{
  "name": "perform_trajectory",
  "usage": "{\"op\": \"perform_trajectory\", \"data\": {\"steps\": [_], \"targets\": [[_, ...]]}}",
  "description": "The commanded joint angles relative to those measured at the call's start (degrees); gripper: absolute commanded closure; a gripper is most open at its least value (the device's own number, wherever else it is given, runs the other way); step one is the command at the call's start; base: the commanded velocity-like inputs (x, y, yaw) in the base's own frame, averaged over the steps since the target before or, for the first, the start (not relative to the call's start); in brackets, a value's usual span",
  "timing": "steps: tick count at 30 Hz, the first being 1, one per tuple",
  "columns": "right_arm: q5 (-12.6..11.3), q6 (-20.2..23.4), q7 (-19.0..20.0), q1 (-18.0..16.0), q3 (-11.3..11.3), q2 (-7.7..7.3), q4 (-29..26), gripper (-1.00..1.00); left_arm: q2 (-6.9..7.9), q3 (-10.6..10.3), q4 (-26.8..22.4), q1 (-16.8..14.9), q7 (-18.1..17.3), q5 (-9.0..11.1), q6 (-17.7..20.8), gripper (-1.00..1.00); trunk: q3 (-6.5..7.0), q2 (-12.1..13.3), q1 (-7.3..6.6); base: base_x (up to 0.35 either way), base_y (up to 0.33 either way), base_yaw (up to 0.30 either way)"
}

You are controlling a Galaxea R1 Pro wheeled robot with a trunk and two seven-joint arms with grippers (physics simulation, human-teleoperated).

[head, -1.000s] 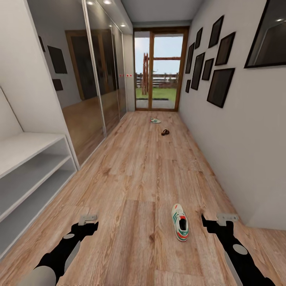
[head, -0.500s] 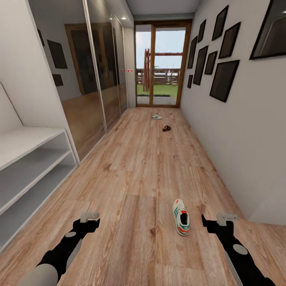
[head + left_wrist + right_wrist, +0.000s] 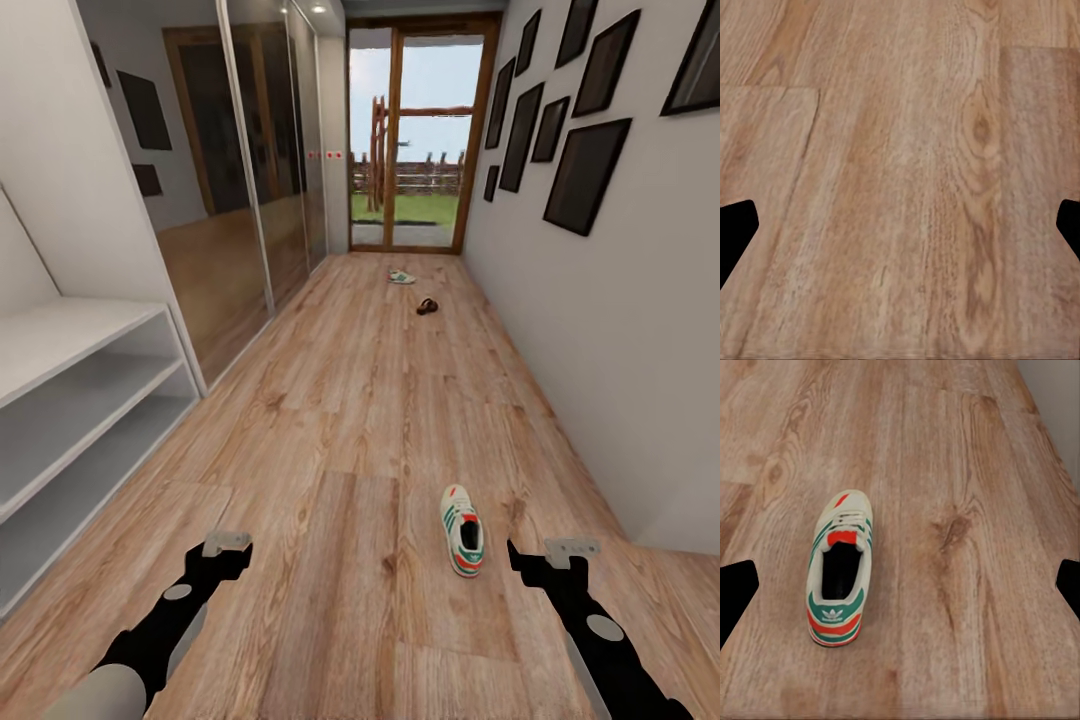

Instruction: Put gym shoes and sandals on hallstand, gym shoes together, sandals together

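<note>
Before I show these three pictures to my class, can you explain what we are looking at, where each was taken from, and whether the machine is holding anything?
This is a simulated robot with two black arms in a corridor. The big picture is from its head, looking forward and down: the left gripper and right gripper reach out low over the wood floor. The two small pictures come from cameras on the wrists, looking along the fingers.

A gym shoe lies on the floor just inside the right gripper; the right wrist picture shows it too. Far down the corridor lie a second gym shoe and a sandal. The white shoe rack stands on the left with nothing on the shelves that show.

Both grippers are open and hold nothing.
</note>
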Motion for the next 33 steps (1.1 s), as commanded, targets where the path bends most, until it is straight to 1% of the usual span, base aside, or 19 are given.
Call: {"op": "perform_trajectory", "data": {"steps": [1, 6, 17, 23, 33], "targets": [[0.0, 0.3, 0.0, 0.0, 0.0, 0.01, -0.1, -1.0, 0.04, 0.1, 0.1, 0.0, -0.1, -0.2, -0.3, -1.0, -0.37, 0.0, 0.01, 0.0, 0.0, 0.067], [0.0, 0.3, 0.0, 0.0, 0.0, 0.01, -0.1, -1.0, 0.34, 0.1, 0.4, 0.0, -0.1, -0.2, -0.5, -1.0, -1.91, -0.1, 0.14, 0.0, 0.0, 0.067], [0.1, 0.3, 0.0, 0.0, 0.1, 0.05, 0.2, -1.0, 0.5, 0.0, 0.3, 0.3, -0.1, -0.2, -0.7, -1.0, -2.87, -0.1, 0.14, 0.0, 0.0, 0.068], [0.1, 0.3, 0.0, 0.0, 0.1, 0.07, 2.4, -1.0, 0.44, 0.0, 0.1, 0.5, -0.1, -0.2, -0.7, -1.0, -3.39, -0.1, 0.14, 0.011, 0.001, 0.068], [0.0, 0.1, 0.0, 0.0, 0.0, 0.08, 3.3, -1.0, 0.43, 0.1, 0.1, 0.4, -0.1, -0.2, -0.4, -1.0, -4.26, -0.1, 0.14, 0.159, 0.113, 0.078]]}}
